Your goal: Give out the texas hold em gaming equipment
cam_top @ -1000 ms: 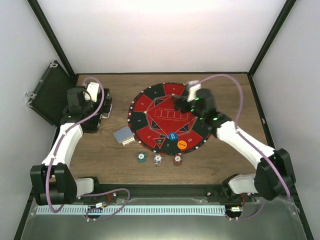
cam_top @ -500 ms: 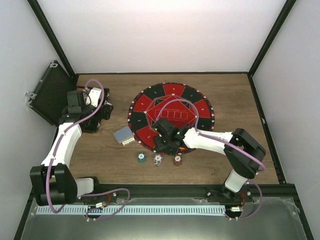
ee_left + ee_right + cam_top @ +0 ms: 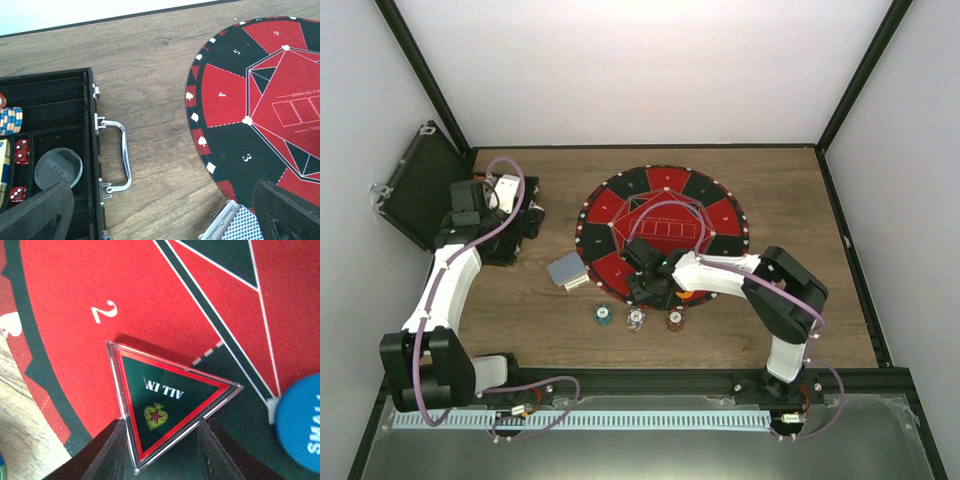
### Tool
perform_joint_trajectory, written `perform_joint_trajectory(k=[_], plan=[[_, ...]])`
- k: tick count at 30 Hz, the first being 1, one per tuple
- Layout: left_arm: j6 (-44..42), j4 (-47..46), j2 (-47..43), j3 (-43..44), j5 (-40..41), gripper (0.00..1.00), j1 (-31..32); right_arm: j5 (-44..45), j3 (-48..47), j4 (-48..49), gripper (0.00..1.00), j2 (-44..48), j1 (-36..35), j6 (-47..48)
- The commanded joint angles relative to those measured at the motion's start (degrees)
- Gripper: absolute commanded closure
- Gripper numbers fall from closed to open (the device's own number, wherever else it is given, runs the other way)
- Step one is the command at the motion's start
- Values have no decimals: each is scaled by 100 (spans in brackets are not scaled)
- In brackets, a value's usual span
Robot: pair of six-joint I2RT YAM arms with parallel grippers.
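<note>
A round red-and-black mat [image 3: 610,205] lies on the wooden table [image 3: 790,200] near an open black case [image 3: 415,190].

Bright, even overhead light, back wall [image 3: 640,70] washed out, soft shadows, right pincer [image 3: 162,452] dark and blurred close up

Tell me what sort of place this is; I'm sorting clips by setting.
Likely a robot test booth: plain white walls and black frame posts box in a wooden table holding a poker mat.
</note>
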State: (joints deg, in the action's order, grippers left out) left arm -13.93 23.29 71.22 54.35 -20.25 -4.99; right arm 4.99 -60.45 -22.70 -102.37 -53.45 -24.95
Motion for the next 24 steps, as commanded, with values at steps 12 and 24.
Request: perform_joint_trajectory(k=[12,24], plan=[[-20,254,23,367,-349,0,-178,79,-885,33,66,-845,239,344],[-63,453,23,409,-547,0,-218,131,-2875,-248,69,-2098,616,959]])
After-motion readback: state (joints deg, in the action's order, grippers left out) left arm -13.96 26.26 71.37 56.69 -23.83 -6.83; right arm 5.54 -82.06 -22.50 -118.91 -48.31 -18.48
